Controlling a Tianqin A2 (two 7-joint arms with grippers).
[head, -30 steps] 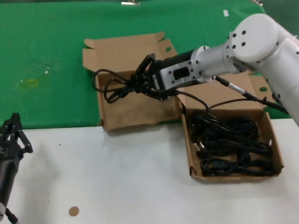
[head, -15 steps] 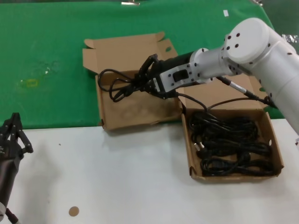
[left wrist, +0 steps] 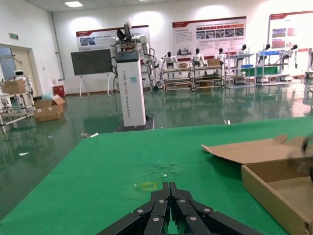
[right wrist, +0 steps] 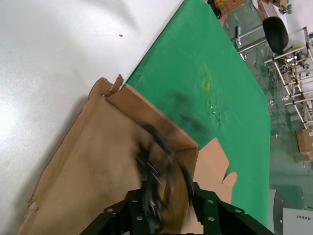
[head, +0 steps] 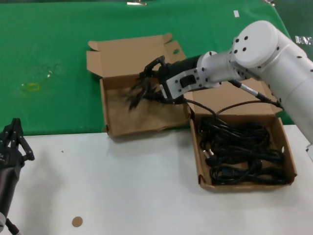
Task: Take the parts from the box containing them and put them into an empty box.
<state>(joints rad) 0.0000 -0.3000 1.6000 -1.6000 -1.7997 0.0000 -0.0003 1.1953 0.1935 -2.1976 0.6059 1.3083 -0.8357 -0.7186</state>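
While blurred, cable bundle (head: 139, 93) hangs beneath right tool (head: 149, 83).

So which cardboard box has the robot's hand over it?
The left box. The right gripper hangs above it releasing a cable bundle. The other box is full of cables.

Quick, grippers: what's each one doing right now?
Left gripper: shut, holding nothing.
Right gripper: over the empty box, cable bundle blurred below; grip opening.
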